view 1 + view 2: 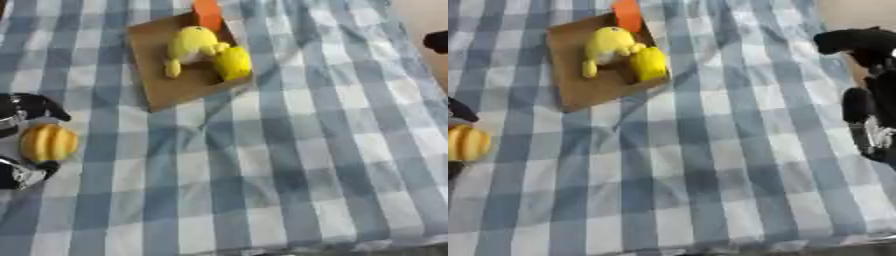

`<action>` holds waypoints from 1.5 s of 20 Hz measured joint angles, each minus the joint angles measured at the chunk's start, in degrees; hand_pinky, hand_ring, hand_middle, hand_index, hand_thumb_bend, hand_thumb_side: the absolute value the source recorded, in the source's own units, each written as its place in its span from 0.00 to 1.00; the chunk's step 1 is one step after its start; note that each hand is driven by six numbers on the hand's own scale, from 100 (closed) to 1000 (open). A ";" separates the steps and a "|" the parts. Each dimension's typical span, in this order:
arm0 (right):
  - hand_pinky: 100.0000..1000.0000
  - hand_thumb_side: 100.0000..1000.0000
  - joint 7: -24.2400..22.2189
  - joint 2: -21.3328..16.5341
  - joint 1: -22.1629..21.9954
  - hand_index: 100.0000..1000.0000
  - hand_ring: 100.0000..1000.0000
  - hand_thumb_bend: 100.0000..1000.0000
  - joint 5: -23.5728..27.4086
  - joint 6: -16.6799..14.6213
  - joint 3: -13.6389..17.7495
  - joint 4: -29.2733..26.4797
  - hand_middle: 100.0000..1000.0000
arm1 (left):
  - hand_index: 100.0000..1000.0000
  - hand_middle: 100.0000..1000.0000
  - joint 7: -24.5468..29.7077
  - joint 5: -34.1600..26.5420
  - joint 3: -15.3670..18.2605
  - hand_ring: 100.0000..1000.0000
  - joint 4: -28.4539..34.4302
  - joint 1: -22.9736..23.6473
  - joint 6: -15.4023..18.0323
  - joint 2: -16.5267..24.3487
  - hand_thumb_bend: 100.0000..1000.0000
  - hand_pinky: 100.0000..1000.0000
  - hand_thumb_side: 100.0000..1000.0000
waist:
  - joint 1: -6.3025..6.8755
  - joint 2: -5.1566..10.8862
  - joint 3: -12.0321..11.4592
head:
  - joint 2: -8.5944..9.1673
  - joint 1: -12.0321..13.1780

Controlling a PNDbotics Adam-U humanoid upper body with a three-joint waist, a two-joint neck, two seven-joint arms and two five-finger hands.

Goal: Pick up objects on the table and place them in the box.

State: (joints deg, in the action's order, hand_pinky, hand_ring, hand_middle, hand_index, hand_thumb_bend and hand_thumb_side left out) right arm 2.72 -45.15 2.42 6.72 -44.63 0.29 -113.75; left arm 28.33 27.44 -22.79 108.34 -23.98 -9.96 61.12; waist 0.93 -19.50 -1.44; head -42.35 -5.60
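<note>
yellow-orange ribbed fruit [49,142] at bench's left edge | between open fingers of left robot hand [26,111] | looks light, smooth, probably slippery, best held across its middle | right robot hand [866,107] grip can't be told | box [166,82] near far edge

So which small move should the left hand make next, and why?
Probably close the fingers on the ribbed yellow-orange round object, to carry it toward the shallow brown cardboard box. The black left hand appears open around it at the left edge, while the box, already holding yellow items, lies farther up the checked cloth.
</note>
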 measured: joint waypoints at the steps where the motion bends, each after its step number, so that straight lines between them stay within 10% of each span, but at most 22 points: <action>1: 0.81 0.41 -0.02 0.00 0.04 0.84 0.80 0.00 0.00 -0.02 0.00 0.00 0.68 | 0.88 0.83 -0.10 0.34 0.00 0.88 -0.65 -0.10 0.08 -0.22 0.23 0.91 0.14 | -0.01 -0.08 0.00 | 0.09 0.00; 18: 0.81 0.41 -1.47 2.03 -0.45 0.84 0.80 0.00 -0.34 0.33 -0.36 0.00 0.68 | 0.89 0.82 0.13 5.31 -0.32 0.88 -8.18 -0.90 1.18 -2.55 0.29 0.88 0.14 | -0.31 -1.36 0.38 | 0.66 -0.01; 30: 0.82 0.41 -2.61 2.61 -0.44 0.84 0.80 0.00 -0.31 0.88 -0.53 0.00 0.68 | 0.81 0.72 -1.36 8.63 -0.63 0.79 -10.70 -1.58 2.04 -3.93 0.03 0.82 0.07 | -0.34 -1.63 0.49 | 0.89 -0.02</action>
State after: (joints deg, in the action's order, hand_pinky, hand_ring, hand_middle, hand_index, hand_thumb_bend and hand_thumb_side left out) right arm 0.11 -42.54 1.98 6.41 -43.76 -0.24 -113.75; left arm 26.97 36.07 -23.43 97.64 -25.56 -7.92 57.19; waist 0.59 -21.13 -0.96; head -41.46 -5.62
